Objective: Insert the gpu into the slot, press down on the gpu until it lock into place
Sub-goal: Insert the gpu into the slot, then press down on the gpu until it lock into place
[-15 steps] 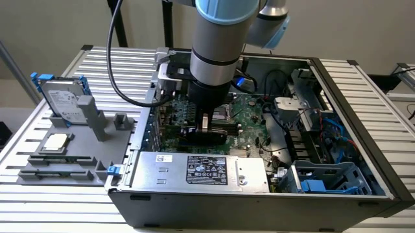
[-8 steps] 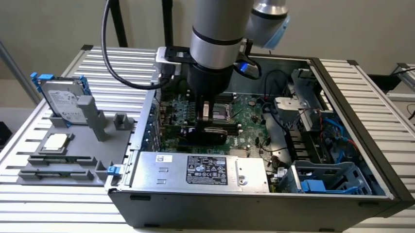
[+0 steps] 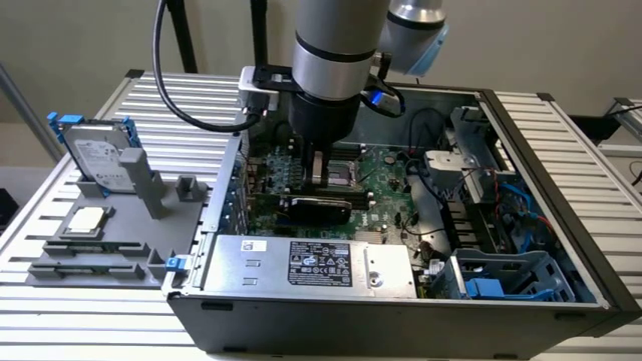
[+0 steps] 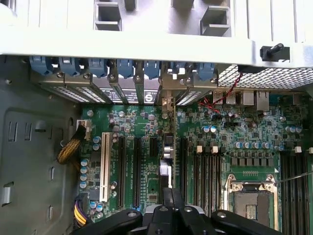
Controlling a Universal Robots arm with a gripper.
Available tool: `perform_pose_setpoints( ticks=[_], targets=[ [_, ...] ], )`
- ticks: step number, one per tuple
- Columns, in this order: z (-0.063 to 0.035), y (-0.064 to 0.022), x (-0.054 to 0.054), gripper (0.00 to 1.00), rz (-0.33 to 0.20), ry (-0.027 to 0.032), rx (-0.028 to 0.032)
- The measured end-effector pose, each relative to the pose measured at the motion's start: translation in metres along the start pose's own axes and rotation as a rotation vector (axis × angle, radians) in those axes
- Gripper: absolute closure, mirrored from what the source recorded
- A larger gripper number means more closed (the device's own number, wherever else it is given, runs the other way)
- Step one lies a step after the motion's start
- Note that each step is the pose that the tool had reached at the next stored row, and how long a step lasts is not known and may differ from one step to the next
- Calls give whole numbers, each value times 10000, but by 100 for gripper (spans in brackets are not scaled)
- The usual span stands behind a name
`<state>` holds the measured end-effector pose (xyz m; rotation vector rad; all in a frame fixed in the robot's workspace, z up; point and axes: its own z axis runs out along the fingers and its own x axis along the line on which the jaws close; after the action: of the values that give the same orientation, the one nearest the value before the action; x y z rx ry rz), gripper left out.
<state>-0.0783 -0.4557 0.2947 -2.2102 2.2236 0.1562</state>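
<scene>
gpu (image 3: 316,208) stands on edge on the motherboard (image 4: 244,132) inside the open case (image 3: 401,323). it sits at the row of black expansion slots (image 4: 137,171), between them and the memory slots (image 4: 205,171). in the wrist view it reads as a thin strip running to the case's rear wall, where its bracket end meets the row of blue clips (image 4: 122,66). i cannot tell whether it is fully down in its slot.

tool (image 4: 172,206): fingers together, right over the card's upper edge. i cannot confirm contact, and i see nothing clamped between them. the arm (image 3: 331,45) comes straight down into the case.

cpu socket (image 4: 252,200) lies just beyond the memory slots. the silver labelled power-supply box (image 3: 311,263) lies along the near wall of the case.

the case sits on the slatted bench (image 3: 582,150). at the exterior view's left, well apart from the gpu, a grey fixture (image 3: 101,233) carries a hard drive (image 3: 95,154) standing upright.
</scene>
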Motion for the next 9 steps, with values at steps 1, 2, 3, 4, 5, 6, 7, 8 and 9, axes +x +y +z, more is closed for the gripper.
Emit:
perform_pose_setpoints(
  ticks=[1,2,3,4,5,6,7,8,9],
  targets=[
    [0,0,0,89,0,0,1],
    [0,0,0,89,1,1,1],
    [0,0,0,89,0,0,2],
    [0,0,0,89,0,1,2],
    [0,0,0,89,0,0,3],
    [0,0,0,89,0,0,4],
    [0,0,0,89,0,0,5],
    [0,0,0,89,0,0,5],
    [0,0,0,89,0,0,6]
  ],
)
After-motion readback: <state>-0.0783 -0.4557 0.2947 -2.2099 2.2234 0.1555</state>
